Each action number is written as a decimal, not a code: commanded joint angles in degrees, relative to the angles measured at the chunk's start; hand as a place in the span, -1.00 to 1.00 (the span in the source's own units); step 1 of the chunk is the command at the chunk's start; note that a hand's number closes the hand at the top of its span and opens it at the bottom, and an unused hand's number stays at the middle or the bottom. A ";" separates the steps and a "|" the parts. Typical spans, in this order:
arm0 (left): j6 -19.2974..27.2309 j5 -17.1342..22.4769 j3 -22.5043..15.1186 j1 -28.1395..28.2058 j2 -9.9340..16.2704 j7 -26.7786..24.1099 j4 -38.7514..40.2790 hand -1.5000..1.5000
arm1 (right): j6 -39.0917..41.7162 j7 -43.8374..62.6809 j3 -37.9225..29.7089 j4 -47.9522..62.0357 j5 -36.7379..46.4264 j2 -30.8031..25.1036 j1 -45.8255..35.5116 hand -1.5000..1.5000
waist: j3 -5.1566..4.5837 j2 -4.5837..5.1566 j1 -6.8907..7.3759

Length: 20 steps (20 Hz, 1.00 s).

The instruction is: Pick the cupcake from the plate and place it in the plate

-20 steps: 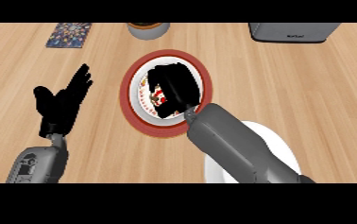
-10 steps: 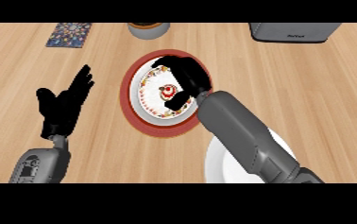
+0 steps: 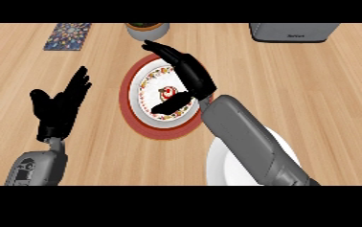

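Note:
A small cupcake [image 3: 167,93] with white icing and a red top sits in the middle of a patterned white plate [image 3: 150,80] on a red charger [image 3: 130,120]. My right hand [image 3: 189,73] is over the plate's right side, open, fingers stretched toward the far rim and thumb [image 3: 170,105] low in front of the cupcake. The cupcake lies between thumb and fingers, untouched as far as I can see. A plain white plate [image 3: 225,166] lies at the near right, largely under my right forearm. My left hand [image 3: 60,107] rests open at the left, fingers up.
A grey pot [image 3: 148,29] with something green stands just behind the red charger. A patterned coaster [image 3: 68,36] lies at the far left. A grey appliance [image 3: 293,31] sits at the far right edge. The counter is light wood.
My right hand has opened and spread its fingers further toward the plate's far rim, uncovering the cupcake it hid before. The forearm stayed roughly in place. The left hand stayed still.

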 commanded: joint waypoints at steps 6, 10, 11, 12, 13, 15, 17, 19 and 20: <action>1.99 -1.78 -1.05 -0.20 -1.10 2.26 -1.92 0.00 | 16.62 10.77 -7.90 -3.39 -16.51 -0.77 0.51 -1.00 | -0.01 -0.04 -0.56; -0.05 -1.02 -0.01 1.38 -0.49 0.04 -1.29 0.00 | 22.66 8.41 -10.44 -3.67 -16.60 -3.47 2.28 -1.00 | -0.03 -0.04 -0.52; -2.11 0.51 1.70 1.28 0.64 -1.36 0.01 0.00 | 21.01 6.96 -11.54 -0.76 -14.34 -1.41 0.40 -1.00 | -0.04 -0.01 -0.37; -2.16 -0.02 2.11 -0.77 0.51 -4.68 5.06 0.00 | 23.81 3.03 -12.26 2.28 -14.92 -3.72 0.69 -1.00 | -0.05 0.13 -0.42; 1.30 -1.23 -0.91 2.13 -2.17 2.88 -4.81 0.00 | 24.09 2.16 -12.16 0.16 -14.32 -3.74 2.69 -1.00 | -0.02 -0.06 -0.29; 0.57 -1.14 0.07 0.33 -1.57 1.67 -2.05 0.00 | 24.97 0.20 -15.30 5.39 -13.76 -4.21 -0.66 -1.00 | -0.03 0.02 -0.21; -0.18 -1.60 0.98 -0.44 -1.08 -0.95 2.11 0.00 | 22.46 0.29 -12.99 1.04 -10.92 -1.85 4.54 -1.00 | -0.04 -0.05 -0.57; 0.09 -1.10 0.57 -0.22 -1.58 1.89 -1.59 0.00 | 24.50 -4.60 -14.98 7.13 -9.64 -3.22 2.10 -1.00 | -0.03 0.00 -0.30; -0.26 -1.67 1.22 1.68 -1.91 -4.39 3.39 0.00 | 25.82 -3.98 -16.84 9.68 -10.78 -4.60 -0.29 -1.00 | -0.04 0.10 -0.22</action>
